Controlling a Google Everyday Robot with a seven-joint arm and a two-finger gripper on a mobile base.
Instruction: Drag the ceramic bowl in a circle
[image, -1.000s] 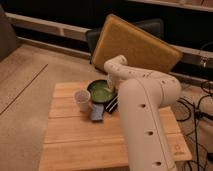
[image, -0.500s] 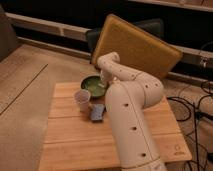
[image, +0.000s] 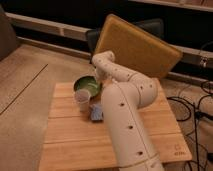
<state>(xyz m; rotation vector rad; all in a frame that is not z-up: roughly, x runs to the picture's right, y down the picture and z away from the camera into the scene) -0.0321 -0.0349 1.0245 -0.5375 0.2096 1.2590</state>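
The ceramic bowl (image: 86, 84), round with a glossy green inside and darker outside, sits near the far left edge of the wooden table (image: 65, 135). My white arm reaches over the table from the front right and bends back toward the bowl. The gripper (image: 98, 77) is at the bowl's right rim, at the end of the arm, mostly hidden behind the wrist. A small white cup (image: 82, 100) stands just in front of the bowl.
A small blue packet (image: 96, 113) lies on the table beside the arm, right of the cup. A tilted yellow-brown board (image: 140, 45) leans on a dark chair behind the table. Cables (image: 192, 107) lie on the floor at the right.
The bowl and the gripper have moved left and farther back on the table, toward its far left edge. The cup and the blue packet stayed in place.
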